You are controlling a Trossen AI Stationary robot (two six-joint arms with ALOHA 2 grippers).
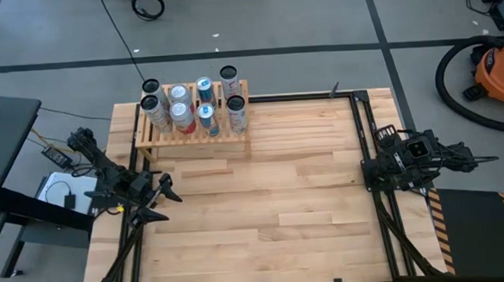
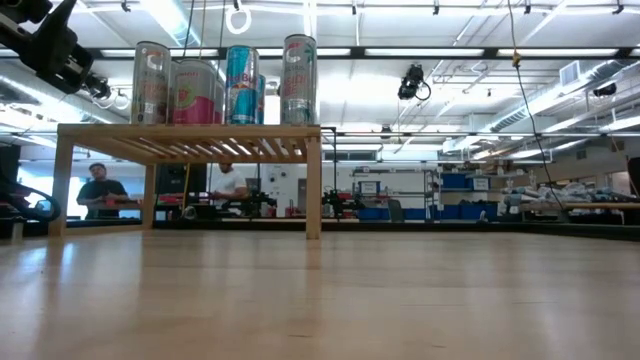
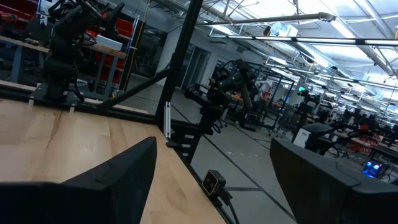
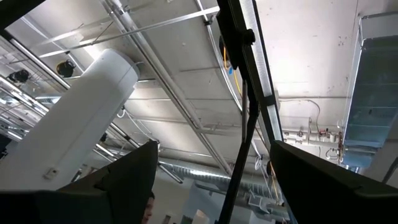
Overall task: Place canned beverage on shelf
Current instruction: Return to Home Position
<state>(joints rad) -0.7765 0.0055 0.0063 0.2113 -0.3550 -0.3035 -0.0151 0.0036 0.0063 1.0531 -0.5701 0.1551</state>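
The shelf (image 1: 191, 127), a low pale slatted rack, stands on its legs at the table's far left. Several canned beverages (image 1: 194, 108) stand upright on its top; the low view shows them in a row (image 2: 230, 85) above the slats (image 2: 190, 135). My left gripper (image 1: 167, 195) waits at the table's left edge, near side of the shelf, open with nothing between its fingers (image 3: 211, 149). My right gripper (image 1: 396, 159) rests at the right edge, tilted upward toward the ceiling, open and empty (image 4: 214, 146).
Bare plank tabletop (image 1: 281, 208) spreads between the two arms. Black frame rails (image 1: 360, 135) run along the table's sides. An orange vacuum (image 1: 500, 67) stands on the floor beyond the right edge. People (image 2: 100, 190) sit in the room behind the shelf.
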